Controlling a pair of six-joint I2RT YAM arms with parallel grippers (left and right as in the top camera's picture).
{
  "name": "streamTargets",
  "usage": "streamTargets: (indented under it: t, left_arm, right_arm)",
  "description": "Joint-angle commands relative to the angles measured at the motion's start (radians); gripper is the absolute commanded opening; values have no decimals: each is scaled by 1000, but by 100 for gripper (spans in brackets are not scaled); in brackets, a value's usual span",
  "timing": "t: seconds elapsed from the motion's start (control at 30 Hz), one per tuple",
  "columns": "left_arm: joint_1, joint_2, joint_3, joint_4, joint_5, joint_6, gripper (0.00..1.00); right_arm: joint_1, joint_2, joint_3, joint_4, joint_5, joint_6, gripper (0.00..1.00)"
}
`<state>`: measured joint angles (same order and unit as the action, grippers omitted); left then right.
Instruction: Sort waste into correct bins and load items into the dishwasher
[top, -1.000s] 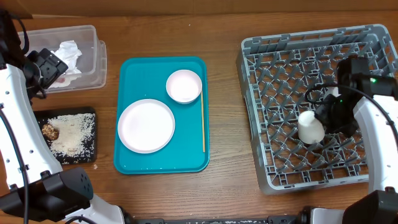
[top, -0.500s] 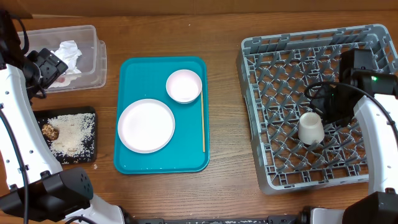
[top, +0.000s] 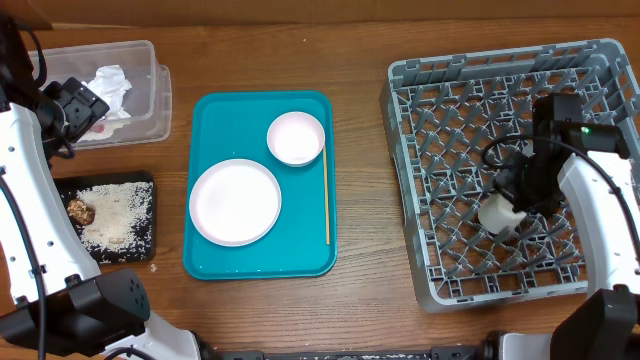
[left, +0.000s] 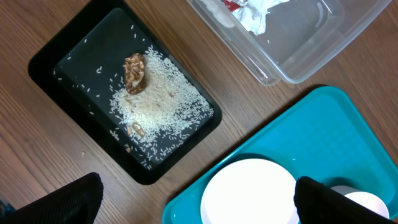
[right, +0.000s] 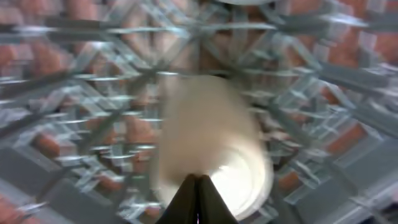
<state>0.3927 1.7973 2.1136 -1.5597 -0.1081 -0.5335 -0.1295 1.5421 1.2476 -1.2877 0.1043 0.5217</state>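
Observation:
The small whitish cup (top: 497, 215) lies tilted inside the grey dishwasher rack (top: 420, 250). My right gripper (top: 512, 203) is shut on nothing, pushing against its rim. In the blurred right wrist view the pinched fingertips (right: 199, 180) sit at the lip of the cup (right: 205, 124). My left gripper (top: 72, 108) hangs open by the clear tub (top: 150, 95), which holds crumpled tissue (top: 112, 85). Its fingers (left: 68, 199) are spread wide with nothing between them. Rice crumbs (top: 115, 215) and a brown lump (top: 80, 211) lie in the black tray (top: 70, 183). The plate (top: 235, 202), a bowl (top: 296, 138) and the stick (top: 326, 195) rest on the teal tray.
The teal tray (top: 210, 120) lies in the middle of the wooden table, between the bins on the left and the rack on the right. The rack's upright pegs (right: 81, 93) surround the cup. A red wrapper edge (left: 233, 3) shows in the tub.
The right gripper has shifted within the rack against the cup, which went from standing to tilted on its side. The left arm has stayed still.

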Motion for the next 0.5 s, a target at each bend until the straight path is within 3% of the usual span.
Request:
streamTargets:
  t: [0.0,0.2,0.3,0.47]
  left_arm:
    - [-2,9,-3,-2,2,-17,100]
    - [-2,9,-3,-2,2,-17,100]
    - [-2,9,-3,-2,1,-17,100]
    - [-2,9,-3,-2,2,-17,100]
  right_arm:
    - [-1,-3,22,-27,116,61,4]
    - [2,-31,148,-129,117,105,4]
    - [10,-53,209,-138,27,83,4]
    - [65,-92,240,9,-404,-187,6]
